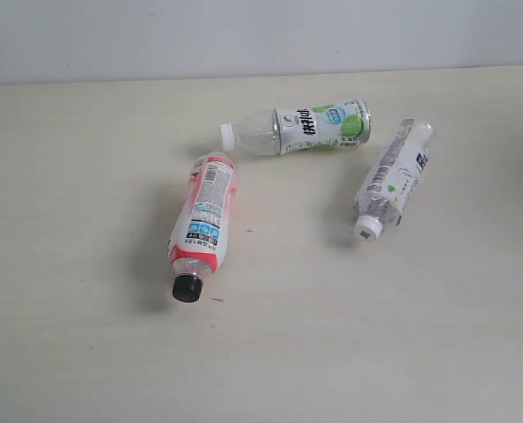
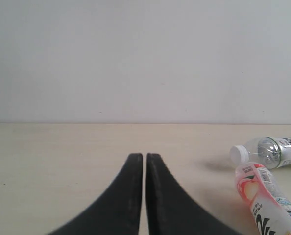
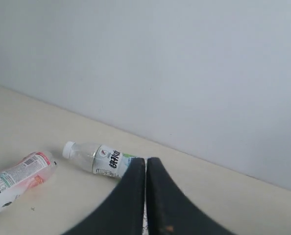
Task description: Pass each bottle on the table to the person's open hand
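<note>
Three drink holders lie on their sides on the table (image 1: 85,352), and we count them one by one. The red-pink bottle (image 1: 202,225) is left of the middle and has a black cap. The green-white bottle (image 1: 301,127) lies farther back, with its white cap just beside the red-pink one's bottom end. The white-label bottle (image 1: 394,176) lies on the right, and its cap is white too. So we see two white caps and one black cap. All three are clear plastic, and every cap is on. We cannot tell if any drink is inside. The left gripper (image 2: 144,157) has its two black fingers pressed together with nothing between them. The right gripper (image 3: 146,161) is closed tight too and holds nothing.
</note>
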`<action>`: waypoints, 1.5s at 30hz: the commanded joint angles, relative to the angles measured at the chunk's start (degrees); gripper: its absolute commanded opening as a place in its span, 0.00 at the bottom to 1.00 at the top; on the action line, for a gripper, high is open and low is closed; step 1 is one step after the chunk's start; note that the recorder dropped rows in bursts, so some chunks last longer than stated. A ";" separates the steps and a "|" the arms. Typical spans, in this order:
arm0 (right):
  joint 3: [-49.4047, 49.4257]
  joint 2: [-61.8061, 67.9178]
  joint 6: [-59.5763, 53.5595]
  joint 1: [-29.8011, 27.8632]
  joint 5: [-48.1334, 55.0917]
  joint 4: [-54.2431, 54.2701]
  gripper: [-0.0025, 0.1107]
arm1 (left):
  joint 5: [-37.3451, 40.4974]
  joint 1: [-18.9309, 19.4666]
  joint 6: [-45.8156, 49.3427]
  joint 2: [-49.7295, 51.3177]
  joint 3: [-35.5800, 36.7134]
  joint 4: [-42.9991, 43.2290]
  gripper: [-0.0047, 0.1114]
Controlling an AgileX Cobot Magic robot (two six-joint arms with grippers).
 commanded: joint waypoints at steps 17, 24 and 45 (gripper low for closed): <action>3.34 -8.80 0.42 0.15 -2.78 0.37 0.03 | -0.11 0.13 0.08 -0.40 0.12 0.22 0.09; 3.34 -8.80 0.42 0.15 -2.78 0.37 0.03 | -0.11 0.13 0.08 -0.40 0.12 0.22 0.09; 3.34 -8.78 0.31 0.15 1.43 0.25 0.03 | -0.11 0.13 0.08 -0.40 0.12 0.22 0.09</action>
